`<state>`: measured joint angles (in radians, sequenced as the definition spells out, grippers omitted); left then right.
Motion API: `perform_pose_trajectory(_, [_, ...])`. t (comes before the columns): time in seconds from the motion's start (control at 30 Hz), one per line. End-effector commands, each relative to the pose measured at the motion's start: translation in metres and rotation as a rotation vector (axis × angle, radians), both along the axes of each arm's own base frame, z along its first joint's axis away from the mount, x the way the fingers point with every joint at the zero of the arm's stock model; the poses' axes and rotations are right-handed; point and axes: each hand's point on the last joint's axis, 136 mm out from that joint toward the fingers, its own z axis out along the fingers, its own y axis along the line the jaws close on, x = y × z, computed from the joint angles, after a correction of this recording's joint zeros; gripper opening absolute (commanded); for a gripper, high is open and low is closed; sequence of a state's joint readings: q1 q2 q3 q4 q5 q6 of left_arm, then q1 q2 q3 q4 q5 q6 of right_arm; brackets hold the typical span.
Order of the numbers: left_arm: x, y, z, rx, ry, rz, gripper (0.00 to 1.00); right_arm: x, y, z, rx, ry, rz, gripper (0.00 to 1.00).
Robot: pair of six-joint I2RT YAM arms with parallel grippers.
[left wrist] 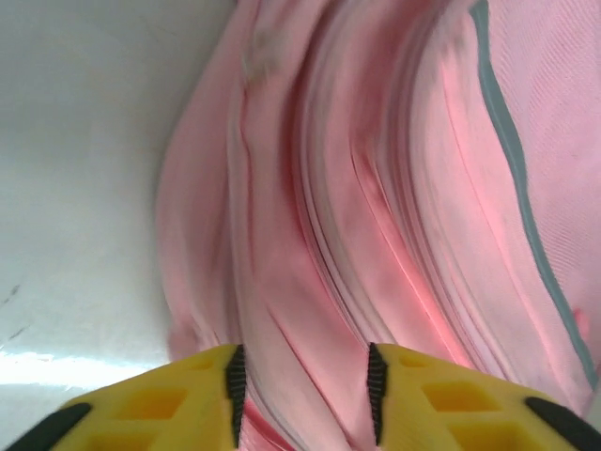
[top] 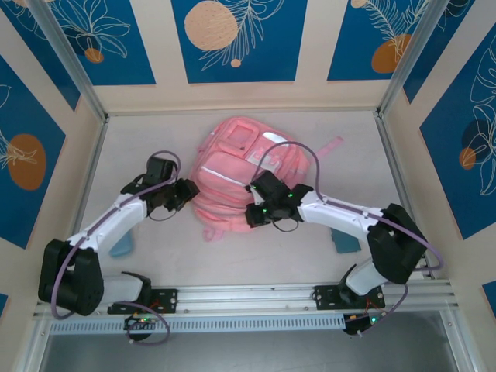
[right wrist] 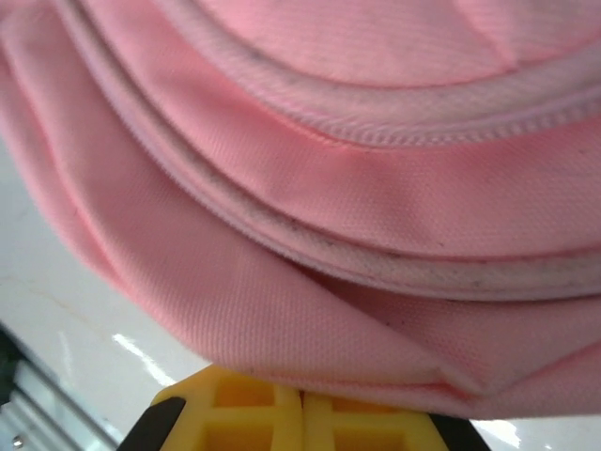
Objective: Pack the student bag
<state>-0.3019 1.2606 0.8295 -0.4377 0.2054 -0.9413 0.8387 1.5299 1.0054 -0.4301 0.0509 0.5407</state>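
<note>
Student bag (top: 236, 174) lies flat mid-counter (top: 155, 263), between both arms. Left hand (left wrist: 302, 381) is spread, with a loose fold of the bag's side in the gap, apparently not squeezed. Right hand (right wrist: 300, 404) is pressed together at the bag's near hem; can't tell if any fabric is caught. Risks: left hand closing here likely bites several layers, not one zipper edge; right hand pulling could drag the whole soft bag or slip off, since nothing pins it
</note>
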Motion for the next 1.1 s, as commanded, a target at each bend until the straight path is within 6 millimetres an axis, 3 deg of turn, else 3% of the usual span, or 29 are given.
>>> perform_pose_trajectory(0.0, [-0.015, 0.019, 0.007, 0.07, 0.022, 0.036, 0.46, 0.006, 0.043, 0.033, 0.115, -0.055, 0.093, 0.0])
perform_pose_trajectory(0.13, [-0.025, 0.02, 0.01, 0.055, 0.033, 0.038, 0.51, 0.005, 0.071, 0.039, 0.149, -0.046, 0.142, 0.0])
perform_pose_trajectory(0.27, [-0.024, -0.002, 0.008, -0.081, 0.023, 0.004, 0.49, -0.003, 0.09, 0.037, 0.155, -0.031, 0.187, 0.0])
perform_pose_trajectory(0.5, [-0.02, -0.017, -0.006, -0.117, 0.065, -0.052, 0.36, -0.011, 0.095, 0.03, 0.143, -0.015, 0.2, 0.0])
perform_pose_trajectory(0.6, [-0.018, -0.013, -0.012, -0.093, 0.073, -0.039, 0.2, -0.011, 0.087, 0.026, 0.117, -0.019, 0.186, 0.0])
perform_pose_trajectory(0.73, [-0.017, -0.008, -0.023, -0.053, 0.091, -0.031, 0.04, -0.013, 0.064, 0.014, 0.04, -0.037, 0.155, 0.0])
perform_pose_trajectory(1.07, [-0.023, 0.008, -0.024, 0.043, 0.089, -0.029, 0.02, 0.009, -0.056, -0.028, -0.199, -0.046, -0.076, 0.0])
